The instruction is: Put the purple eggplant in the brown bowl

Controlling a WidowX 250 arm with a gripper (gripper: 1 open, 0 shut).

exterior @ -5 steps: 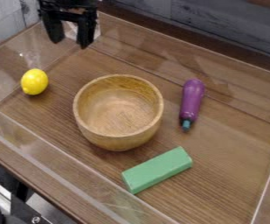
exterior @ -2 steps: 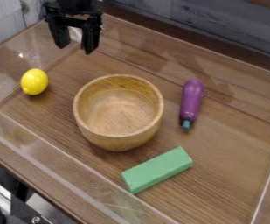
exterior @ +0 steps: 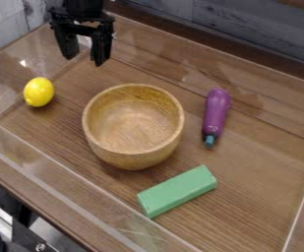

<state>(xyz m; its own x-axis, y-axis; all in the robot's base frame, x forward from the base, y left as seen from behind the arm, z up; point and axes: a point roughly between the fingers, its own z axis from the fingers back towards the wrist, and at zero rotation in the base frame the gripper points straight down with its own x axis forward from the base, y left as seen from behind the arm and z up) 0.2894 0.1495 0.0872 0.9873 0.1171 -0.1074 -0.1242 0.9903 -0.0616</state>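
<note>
Hanging point: the black robot gripper (exterior: 84, 51) sits over the far left part of the dark wooden desk (exterior: 253, 192), pointing straight down.
Fingers: the two black fingers (exterior: 66, 45) stand apart with nothing between them (clear desk surface shows in the gap).
Eggplant: the small glossy purple toy eggplant with a teal-green stem cap (exterior: 214, 114) lies on the desk just beside the right side of the bowl, apart from it, with its stem end toward the camera.
Bowl: the wide round light-brown wooden bowl with visible grain (exterior: 133, 124) stands near the middle of the desk; its inside holds nothing.
Lemon: the round yellow toy lemon (exterior: 37, 93) rests left of the bowl, nearer to the camera than the gripper.
Block: the flat green rectangular block (exterior: 177, 190) lies in front of the bowl, turned at an angle.
Spacing: gripper and eggplant are well apart, with the bowl roughly between them.
</note>
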